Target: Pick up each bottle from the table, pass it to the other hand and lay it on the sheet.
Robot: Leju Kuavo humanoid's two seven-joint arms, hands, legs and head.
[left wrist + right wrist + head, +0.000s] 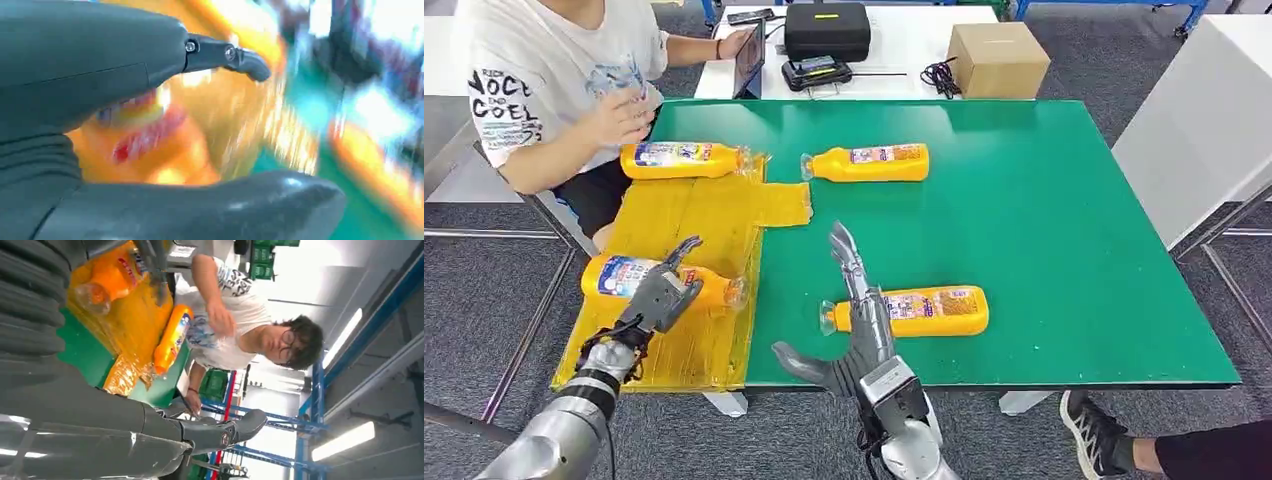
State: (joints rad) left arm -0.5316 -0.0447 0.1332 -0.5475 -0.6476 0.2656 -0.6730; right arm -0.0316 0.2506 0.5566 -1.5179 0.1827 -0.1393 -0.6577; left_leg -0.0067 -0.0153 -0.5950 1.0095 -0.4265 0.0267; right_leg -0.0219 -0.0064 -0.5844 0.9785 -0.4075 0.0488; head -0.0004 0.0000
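- Open above a bottle [629, 277] on the near part of the yellow sheet [694, 215], the left hand [661, 295] has its fingers clear of the body; the bottle lies flat, cap end pointing right, on the sheet.
- The left wrist view is blurred; orange bottle [150, 145] sits beyond the open thumb and fingers.
- Right hand [849, 320] is spread wide, grasping nothing, fingers reaching far-ward, just left of the near bottle [909, 310] lying on the green table [1074, 220], beside its cap end.
- Far bottle [869, 162] lies on bare table just right of the sheet; a fourth bottle [684, 159] rests along the sheet's far edge, close to a seated person's hand [624, 118].
- Handling, as judged: rigid-looking plastic, smooth and glossy, apparently full of orange liquid, so fairly weighty and apt to roll or slip. Not fragile.
- Best hold: across the labelled mid-body, fingers over the top, thumb under; the neck is narrow and would let the heavy end swing.
- The sheet looks thin and crinkly; it may drag or bunch as the hand leaves.
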